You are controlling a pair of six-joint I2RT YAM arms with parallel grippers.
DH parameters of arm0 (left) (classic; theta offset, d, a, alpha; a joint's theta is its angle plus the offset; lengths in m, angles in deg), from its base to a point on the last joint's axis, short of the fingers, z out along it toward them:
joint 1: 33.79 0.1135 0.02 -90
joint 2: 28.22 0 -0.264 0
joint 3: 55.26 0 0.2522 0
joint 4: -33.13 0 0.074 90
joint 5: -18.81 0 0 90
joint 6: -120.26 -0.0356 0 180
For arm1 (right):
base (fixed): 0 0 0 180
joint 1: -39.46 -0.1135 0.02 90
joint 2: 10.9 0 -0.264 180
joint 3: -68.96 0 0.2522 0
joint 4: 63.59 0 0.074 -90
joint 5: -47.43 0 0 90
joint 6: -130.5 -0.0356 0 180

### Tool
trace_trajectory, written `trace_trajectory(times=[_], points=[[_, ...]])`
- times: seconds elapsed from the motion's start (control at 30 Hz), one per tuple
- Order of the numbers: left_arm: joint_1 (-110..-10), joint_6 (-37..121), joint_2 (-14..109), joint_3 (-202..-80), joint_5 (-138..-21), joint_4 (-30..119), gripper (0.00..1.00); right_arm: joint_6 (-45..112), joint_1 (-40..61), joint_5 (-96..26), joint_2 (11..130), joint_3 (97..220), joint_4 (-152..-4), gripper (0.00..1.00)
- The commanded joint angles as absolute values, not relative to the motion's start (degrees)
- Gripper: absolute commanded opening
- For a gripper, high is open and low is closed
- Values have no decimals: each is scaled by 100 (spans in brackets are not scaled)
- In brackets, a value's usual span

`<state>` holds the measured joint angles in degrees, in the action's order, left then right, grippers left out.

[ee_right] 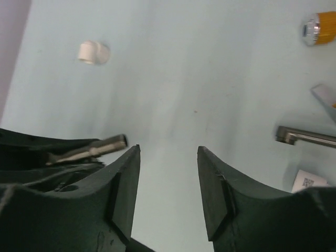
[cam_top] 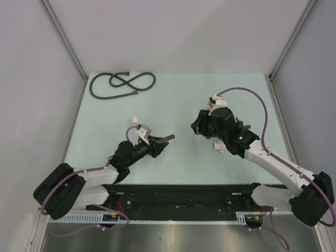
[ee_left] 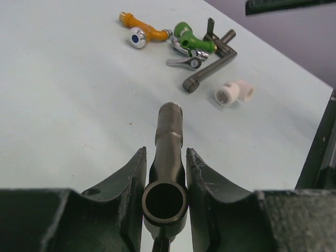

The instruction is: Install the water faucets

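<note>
My left gripper (ee_left: 165,153) is shut on a dark grey-brown water faucet (ee_left: 169,131), whose round opening faces the camera and whose pipe points away past the fingertips. From above, that gripper (cam_top: 157,146) is left of centre and the faucet's pipe (cam_top: 167,138) points right. A second dark faucet (ee_left: 212,65) with a long thin pipe lies on the table beyond, its pipe end (ee_right: 307,136) showing in the right wrist view. My right gripper (ee_right: 168,149) is open with nothing between its fingers, and stands right of centre (cam_top: 198,126), facing the left one.
An orange tap (ee_left: 144,32) and a green tap (ee_left: 191,41) lie beside the long dark faucet. A white elbow fitting (ee_left: 233,93) sits near them, another white fitting (cam_top: 136,119) left of centre. A coiled black hose (cam_top: 122,84) lies at the back left.
</note>
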<state>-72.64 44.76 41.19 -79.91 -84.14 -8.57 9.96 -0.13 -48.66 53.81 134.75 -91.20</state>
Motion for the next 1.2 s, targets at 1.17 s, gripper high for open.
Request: trace_trajectory(times=[1.17], points=[[-6719,6348,1845,-8598,-9396,1270,0,835,2321,-3607,6521,12095,-9854,70]])
